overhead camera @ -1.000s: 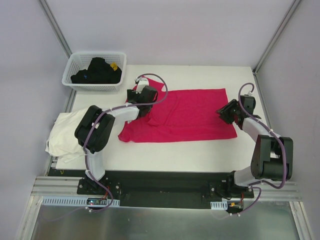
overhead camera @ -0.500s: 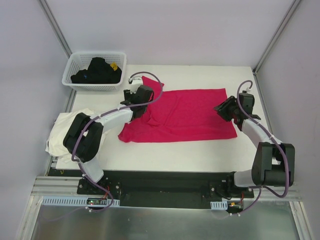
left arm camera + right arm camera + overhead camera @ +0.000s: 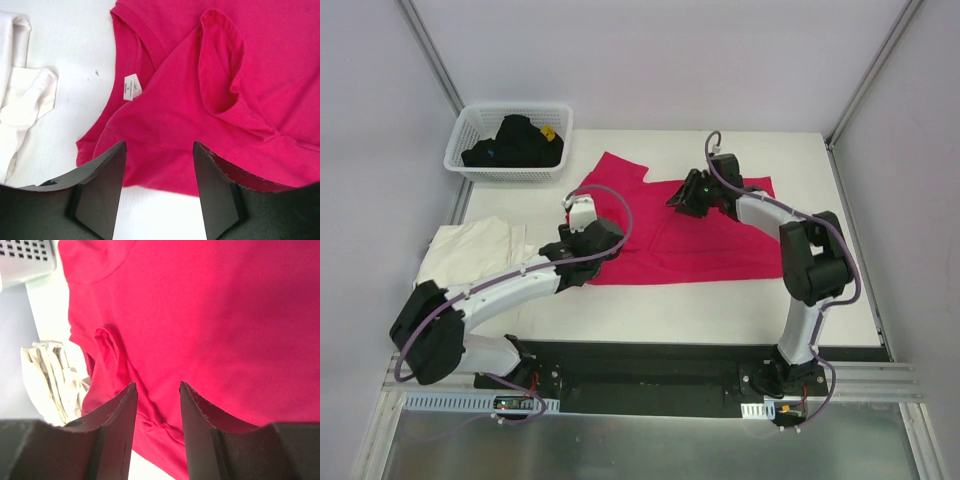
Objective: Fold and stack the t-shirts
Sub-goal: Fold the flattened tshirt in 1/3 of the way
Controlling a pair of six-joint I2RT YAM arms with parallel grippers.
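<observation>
While both pairs of jaws stand part-open with nothing between them, the left gripper [image 3: 159, 150] hangs over the collar end of the red shirt [image 3: 280, 75], and the right gripper [image 3: 157, 387] hangs above its middle. The cream shirt [image 3: 470, 250] lies crumpled at the left edge of the table [image 3: 720, 310], apart from the red.

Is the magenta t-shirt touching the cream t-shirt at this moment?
Apart. The left wrist view shows a strip of bare table running between the cream t-shirt and the magenta t-shirt along its near edge.
</observation>
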